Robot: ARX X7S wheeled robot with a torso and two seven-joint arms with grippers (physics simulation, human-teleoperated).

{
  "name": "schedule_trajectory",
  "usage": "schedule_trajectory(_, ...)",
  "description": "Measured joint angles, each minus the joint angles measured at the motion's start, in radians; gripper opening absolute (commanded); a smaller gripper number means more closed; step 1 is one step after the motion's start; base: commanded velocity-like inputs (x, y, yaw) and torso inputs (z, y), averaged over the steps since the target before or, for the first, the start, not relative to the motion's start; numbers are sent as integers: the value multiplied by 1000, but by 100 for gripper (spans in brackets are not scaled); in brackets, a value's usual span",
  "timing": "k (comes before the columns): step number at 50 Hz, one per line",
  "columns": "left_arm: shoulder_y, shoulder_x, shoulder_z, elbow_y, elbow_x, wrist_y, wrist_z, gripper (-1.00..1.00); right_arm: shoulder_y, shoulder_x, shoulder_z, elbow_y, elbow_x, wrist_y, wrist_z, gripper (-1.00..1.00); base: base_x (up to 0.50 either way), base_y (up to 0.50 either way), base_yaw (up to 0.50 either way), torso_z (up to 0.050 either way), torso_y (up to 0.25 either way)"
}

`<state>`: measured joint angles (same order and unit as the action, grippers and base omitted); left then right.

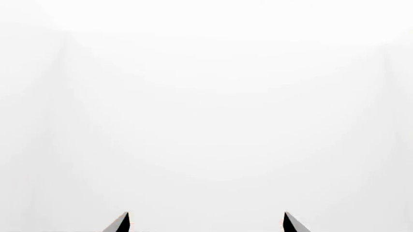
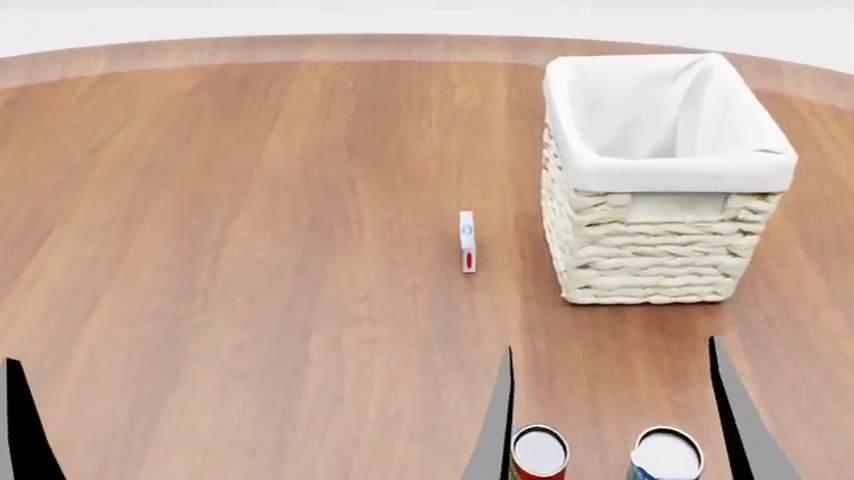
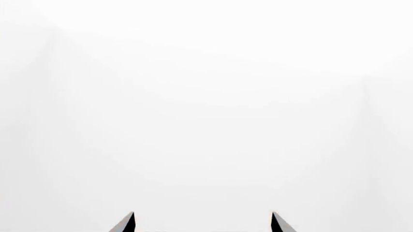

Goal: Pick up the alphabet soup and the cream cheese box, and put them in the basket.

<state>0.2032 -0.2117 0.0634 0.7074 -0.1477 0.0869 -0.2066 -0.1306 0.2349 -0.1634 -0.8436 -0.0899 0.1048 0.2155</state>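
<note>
The cream cheese box (image 2: pixel 467 241) stands on its thin edge mid-table, white with a red dot, just left of the basket (image 2: pixel 654 255). Two cans stand at the near edge, one red-sided (image 2: pixel 539 452) and one blue-sided (image 2: pixel 666 455). Only their lids and part of their sides show, so I cannot tell which is the alphabet soup. My right gripper (image 2: pixel 610 343) is open, its two dark fingers flanking both cans from above. My left gripper (image 1: pixel 206 215) is open too, and only one of its fingers (image 2: pixel 20 425) shows at the head view's left edge. The right wrist view shows that gripper (image 3: pixel 203 215) wide apart before blank white.
The round wooden table (image 2: pixel 240 200) curves away to a far edge behind the basket. Both wrist views show only white background beyond the fingertips.
</note>
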Motion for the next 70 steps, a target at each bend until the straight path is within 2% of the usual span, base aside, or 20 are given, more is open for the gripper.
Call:
schedule_trajectory(22,10,-4,9,-44,9,34,-19,100,-38,7,10,47,21,-70,38,100,225,0,0,0,0)
schedule_trajectory(70,4,-31,32,-66,20,45,-50,100,-33,29,0,73,42,-83,69,100,225,0,0,0,0)
